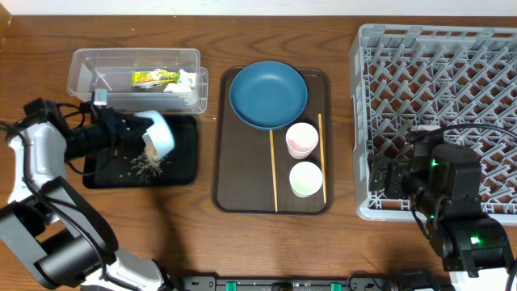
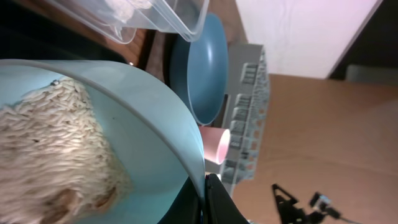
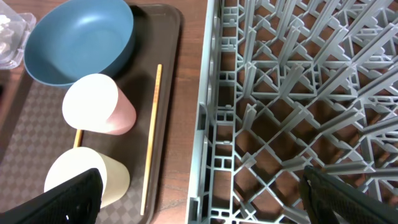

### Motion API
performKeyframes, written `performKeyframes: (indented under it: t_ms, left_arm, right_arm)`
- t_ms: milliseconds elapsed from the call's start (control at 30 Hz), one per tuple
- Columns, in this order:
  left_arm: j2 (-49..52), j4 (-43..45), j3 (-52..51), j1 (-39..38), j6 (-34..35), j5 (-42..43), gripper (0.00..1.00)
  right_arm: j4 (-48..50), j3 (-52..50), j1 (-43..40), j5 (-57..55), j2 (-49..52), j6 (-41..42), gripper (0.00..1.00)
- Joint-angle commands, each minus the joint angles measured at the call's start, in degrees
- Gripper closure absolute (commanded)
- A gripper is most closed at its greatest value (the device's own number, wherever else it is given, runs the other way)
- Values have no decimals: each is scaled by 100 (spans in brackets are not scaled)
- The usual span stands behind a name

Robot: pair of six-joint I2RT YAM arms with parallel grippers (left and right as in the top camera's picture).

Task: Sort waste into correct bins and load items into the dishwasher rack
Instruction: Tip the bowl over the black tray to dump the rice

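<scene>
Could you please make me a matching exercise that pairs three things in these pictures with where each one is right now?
Things:
1. snack wrapper
2. light-blue bowl
3. dark-blue dish

Places:
A. on the brown tray
B. inside the clear tub
C. held tilted above the black tray

Pairs: 1-B, 2-C, 3-A.

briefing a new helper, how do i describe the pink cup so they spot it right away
Find the brown serving tray beside the big grey rack. Between the two chopsticks on it sit two cups. The pink cup is the one right next to the dark-blue dish; the pale-green cup sits farther from it.
</scene>
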State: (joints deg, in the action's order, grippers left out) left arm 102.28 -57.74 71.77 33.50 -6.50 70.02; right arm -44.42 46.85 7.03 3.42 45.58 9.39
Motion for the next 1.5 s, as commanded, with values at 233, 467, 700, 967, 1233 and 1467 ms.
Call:
performKeyframes:
  t_ms: [233, 467, 700, 967, 1233, 1467]
  left_arm:
    - [262, -238, -11, 424, -138, 1257, 94]
    - [262, -271, -11, 452, -118, 1893, 94]
    - [262, -372, -11, 455, -114, 2000, 94]
    - [262, -339, -11, 511, -157, 1705, 94]
    - [278, -297, -9, 544, -42, 1934, 94]
    - [280, -411, 0, 608, 31, 2006, 94]
  right_arm:
    - [-20, 105, 50, -17, -20, -90, 1]
    - [-24, 105, 50, -17, -20, -90, 1]
    - [-46, 105, 50, -17, -20, -87, 1]
    - [-46, 105, 50, -17, -20, -90, 1]
    - [-74, 105, 50, -17, -20, -90, 1]
    - [-103, 105, 50, -17, -20, -90, 1]
